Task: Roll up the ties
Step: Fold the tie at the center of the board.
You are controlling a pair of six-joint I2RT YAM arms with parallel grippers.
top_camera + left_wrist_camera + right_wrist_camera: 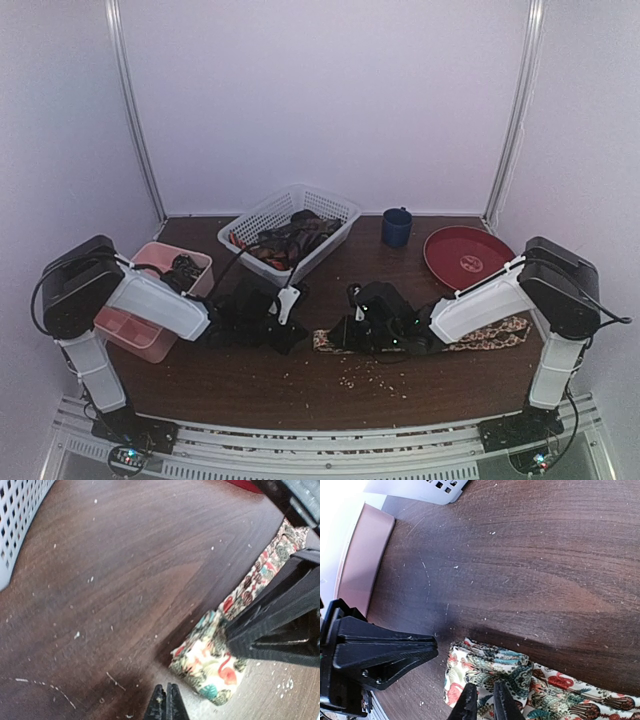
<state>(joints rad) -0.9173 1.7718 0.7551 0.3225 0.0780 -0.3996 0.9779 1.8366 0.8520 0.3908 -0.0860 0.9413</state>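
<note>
A tie (495,332) with a tan floral and flamingo print lies flat across the dark wooden table. Its left end (490,665) is folded over into a short thick roll. My right gripper (482,694) presses down on that roll, its fingers nearly together with a fold of the fabric pinched between them. In the left wrist view the same roll (207,667) sits just right of my left gripper (167,692), which is shut and holds nothing, a short way off the cloth. Both grippers meet at the table's middle (325,335). More dark ties (290,240) lie heaped in the white basket.
The white lattice basket (335,205) stands at the back centre. A blue cup (397,227) and a red plate (468,256) are at the back right. The pink compartment tray (135,335) sits at the left under my left arm. Crumbs dot the table front.
</note>
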